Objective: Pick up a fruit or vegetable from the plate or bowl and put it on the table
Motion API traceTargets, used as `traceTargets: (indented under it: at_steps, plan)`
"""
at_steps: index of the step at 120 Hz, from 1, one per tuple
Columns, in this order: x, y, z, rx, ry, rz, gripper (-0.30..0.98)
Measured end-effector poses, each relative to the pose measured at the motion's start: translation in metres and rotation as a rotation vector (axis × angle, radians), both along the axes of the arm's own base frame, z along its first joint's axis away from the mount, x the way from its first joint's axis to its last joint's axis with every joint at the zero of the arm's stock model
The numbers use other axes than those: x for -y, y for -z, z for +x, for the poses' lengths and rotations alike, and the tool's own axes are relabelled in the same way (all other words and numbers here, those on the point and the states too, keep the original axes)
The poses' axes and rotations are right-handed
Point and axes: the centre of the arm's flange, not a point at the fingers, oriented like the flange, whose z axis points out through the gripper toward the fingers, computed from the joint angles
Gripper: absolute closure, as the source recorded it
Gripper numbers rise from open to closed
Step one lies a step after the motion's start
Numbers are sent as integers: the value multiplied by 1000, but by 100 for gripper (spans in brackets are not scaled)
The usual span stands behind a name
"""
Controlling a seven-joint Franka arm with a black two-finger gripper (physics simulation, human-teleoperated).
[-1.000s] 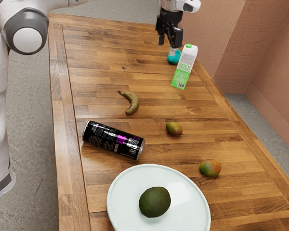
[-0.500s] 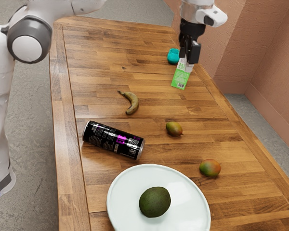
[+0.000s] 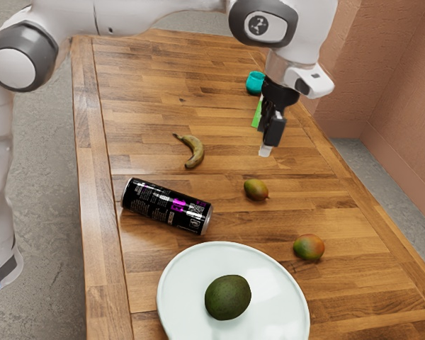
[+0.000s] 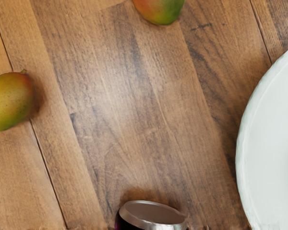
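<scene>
My gripper (image 3: 266, 149) hangs over the table (image 3: 149, 113) in the exterior view, near the milk carton and beyond the nearer mangoes; whether it is open or shut I cannot tell. A dark green avocado (image 3: 228, 297) lies on the round white plate (image 3: 276, 308) at the bottom of that view, well away from the gripper. Part of the plate (image 4: 271, 143) is visible in the wrist view, along with bare wooden table (image 4: 129, 105).
Two mangoes (image 3: 256, 189) (image 3: 309, 247) lie between gripper and plate. A black can (image 3: 167, 206) rests on its side beside the plate, with a banana (image 3: 193, 151) beyond it. The green-white carton (image 3: 256, 113) is partly hidden behind the gripper; a teal cup (image 3: 255, 83) stands farther back.
The arm has swung farther over the table. My gripper has come down the exterior view, from near the teal cup, past the carton, toward the mangoes. The avocado and plate have not moved.
</scene>
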Motion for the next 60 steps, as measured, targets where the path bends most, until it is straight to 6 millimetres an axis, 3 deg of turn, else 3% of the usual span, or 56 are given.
traceTargets:
  at_steps: [17,34,45,60]
  plan:
    - [39,39,-60,5,83,24,0]
    - [36,55,-75,34,15,-11,0]
    - [47,62,-87,43,-17,-22,0]
    - [63,87,-95,24,-67,-29,0]
